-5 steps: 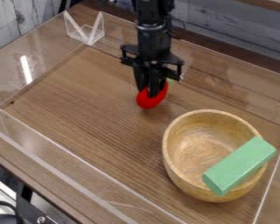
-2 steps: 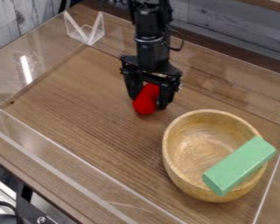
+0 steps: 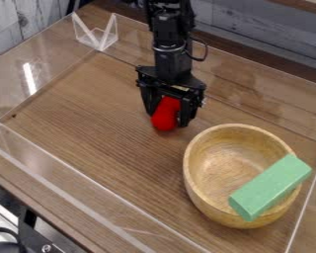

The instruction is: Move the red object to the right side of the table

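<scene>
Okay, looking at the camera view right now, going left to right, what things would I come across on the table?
Clear plastic stand, then the red toy with the open jaws around it, then the wooden bowl, then the green block.

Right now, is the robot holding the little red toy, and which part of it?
No, nothing is being held. The gripper is open around the red toy, which rests on the wooden table.
</scene>
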Available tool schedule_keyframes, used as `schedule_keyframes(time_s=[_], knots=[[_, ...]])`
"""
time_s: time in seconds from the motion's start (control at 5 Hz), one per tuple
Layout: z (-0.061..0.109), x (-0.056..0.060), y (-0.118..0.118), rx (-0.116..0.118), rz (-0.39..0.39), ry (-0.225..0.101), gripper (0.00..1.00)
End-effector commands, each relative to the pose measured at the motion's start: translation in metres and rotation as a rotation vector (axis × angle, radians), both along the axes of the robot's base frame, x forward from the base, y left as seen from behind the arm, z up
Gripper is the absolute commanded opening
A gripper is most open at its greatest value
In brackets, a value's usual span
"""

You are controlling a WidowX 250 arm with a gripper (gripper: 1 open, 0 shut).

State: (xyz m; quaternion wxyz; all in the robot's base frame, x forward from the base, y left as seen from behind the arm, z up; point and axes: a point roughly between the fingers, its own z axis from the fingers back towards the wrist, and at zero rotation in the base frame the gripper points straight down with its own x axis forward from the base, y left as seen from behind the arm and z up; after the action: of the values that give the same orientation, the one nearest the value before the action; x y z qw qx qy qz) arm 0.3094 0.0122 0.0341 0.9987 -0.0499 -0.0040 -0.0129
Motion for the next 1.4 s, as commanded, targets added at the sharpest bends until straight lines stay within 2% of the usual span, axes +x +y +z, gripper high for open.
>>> schedule_keyframes(time_s=[0.0,0.6,0.8,1.0,1.2], knots=[[0.011,0.006,-0.003,0.005,-0.005,-0.047,1.00],[0.008,0.011,-0.001,0.003,0.005,-0.061,1.00],[0.016,0.016,-0.003,0.016,-0.008,-0.074,0.00],[0.036,0.030,-0.012,0.038,-0.048,-0.112,0.00],[0.039,0.053,-0.031,0.049,-0.109,-0.134,0.00]])
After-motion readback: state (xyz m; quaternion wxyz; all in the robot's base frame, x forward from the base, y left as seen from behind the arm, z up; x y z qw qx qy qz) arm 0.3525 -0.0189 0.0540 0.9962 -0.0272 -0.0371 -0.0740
